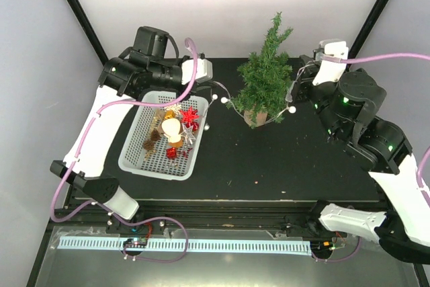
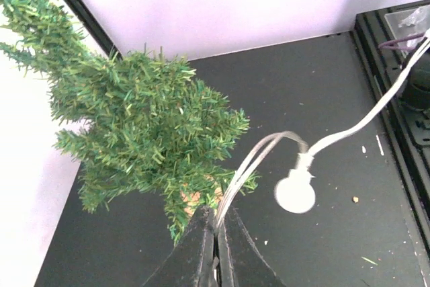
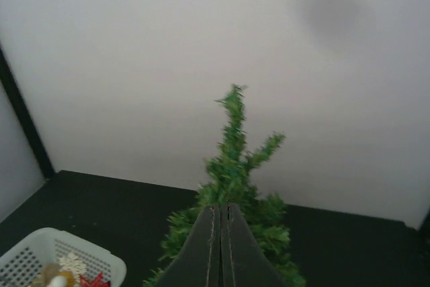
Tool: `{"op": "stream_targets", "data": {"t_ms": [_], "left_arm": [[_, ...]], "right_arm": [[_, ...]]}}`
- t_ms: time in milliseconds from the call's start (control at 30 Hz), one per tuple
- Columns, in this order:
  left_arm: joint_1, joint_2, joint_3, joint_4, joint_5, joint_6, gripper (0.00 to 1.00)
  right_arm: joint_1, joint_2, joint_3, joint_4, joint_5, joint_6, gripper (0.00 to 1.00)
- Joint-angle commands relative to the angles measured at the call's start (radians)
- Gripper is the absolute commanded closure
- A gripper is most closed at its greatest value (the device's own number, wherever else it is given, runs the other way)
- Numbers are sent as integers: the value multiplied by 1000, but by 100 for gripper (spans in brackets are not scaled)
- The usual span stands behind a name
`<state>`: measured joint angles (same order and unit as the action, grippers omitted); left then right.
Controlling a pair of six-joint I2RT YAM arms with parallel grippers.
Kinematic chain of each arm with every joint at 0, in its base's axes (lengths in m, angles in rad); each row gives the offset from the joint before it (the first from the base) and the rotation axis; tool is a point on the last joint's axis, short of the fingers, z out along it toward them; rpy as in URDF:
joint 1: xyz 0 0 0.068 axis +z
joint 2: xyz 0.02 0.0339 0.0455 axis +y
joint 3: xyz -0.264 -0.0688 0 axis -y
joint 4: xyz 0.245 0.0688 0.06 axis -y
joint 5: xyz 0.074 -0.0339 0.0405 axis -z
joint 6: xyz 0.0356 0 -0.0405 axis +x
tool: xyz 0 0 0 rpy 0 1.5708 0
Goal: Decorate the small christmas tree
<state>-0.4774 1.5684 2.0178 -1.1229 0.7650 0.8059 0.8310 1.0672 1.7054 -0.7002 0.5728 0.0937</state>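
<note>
The black desk (image 1: 269, 166) is carrying everything, and the small christmas tree (image 1: 265, 78) is standing upright on it toward twelve o'clock in the overhead view, near the back wall. The white perforated basket (image 1: 156, 171) is sitting at the tree's eight o'clock, well apart from it, and is holding a red star (image 1: 191, 117), a white ball (image 1: 169, 128), a pinecone (image 1: 150, 140), a pale snowflake (image 1: 176, 109) and a small red box (image 1: 172, 153). A light string (image 2: 255, 156) is running toward the tree's foot, with one round white bulb (image 2: 294, 193) showing just beside it. The left pincer (image 2: 216, 223) is pinching the string's clear wire between closed fingers at the tree's nine o'clock. The right pincer (image 3: 220, 213) is closed tight at the tree's three o'clock, just beside the branches; whether it is gripping anything is not showing. Draping seems the step in hand: it is calling for lifting the wire clear of the needles and laying it round the branches without tugging the light tree over.
</note>
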Motion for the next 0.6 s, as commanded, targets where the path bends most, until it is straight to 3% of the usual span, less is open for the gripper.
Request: {"op": "stream_targets", "data": {"t_ms": [0, 333, 567], "left_arm": [[25, 24, 29, -16, -45, -30, 98], [39, 63, 38, 123, -258, -96, 98], [39, 140, 175, 176, -381, -151, 98]], "right_arm": [[-99, -22, -53, -31, -46, 59, 99], [-292, -18, -204, -38, -102, 138, 99], [-391, 13, -286, -26, -139, 176, 99]]}}
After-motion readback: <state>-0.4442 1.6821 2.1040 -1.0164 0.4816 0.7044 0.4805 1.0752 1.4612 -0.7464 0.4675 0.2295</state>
